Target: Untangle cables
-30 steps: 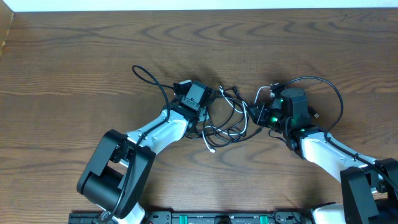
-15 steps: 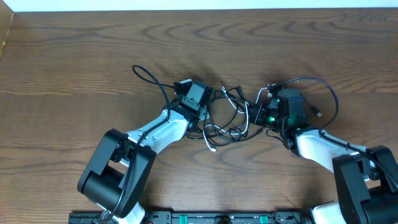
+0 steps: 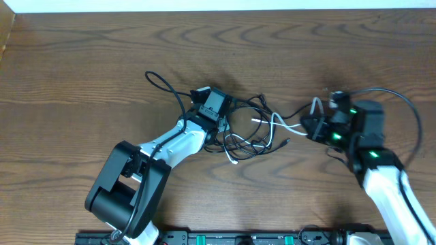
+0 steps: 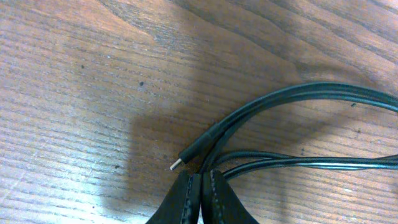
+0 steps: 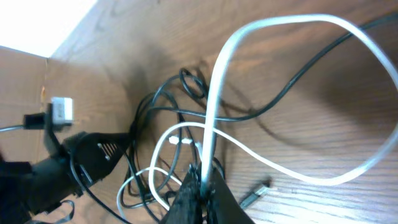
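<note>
You gripped two cables (image 3: 253,136).
Your left hand (image 4: 200,190) clamped a black cable (image 4: 273,102); your right hand (image 5: 202,186) clamped the white cable (image 5: 214,93).

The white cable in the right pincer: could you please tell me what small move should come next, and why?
Probably draw the right pincer slowly away from the left pincer. It is shut on the white cable, which loops through the black cables that the left pincer pinches, so a gentle pull may slide it free.
</note>
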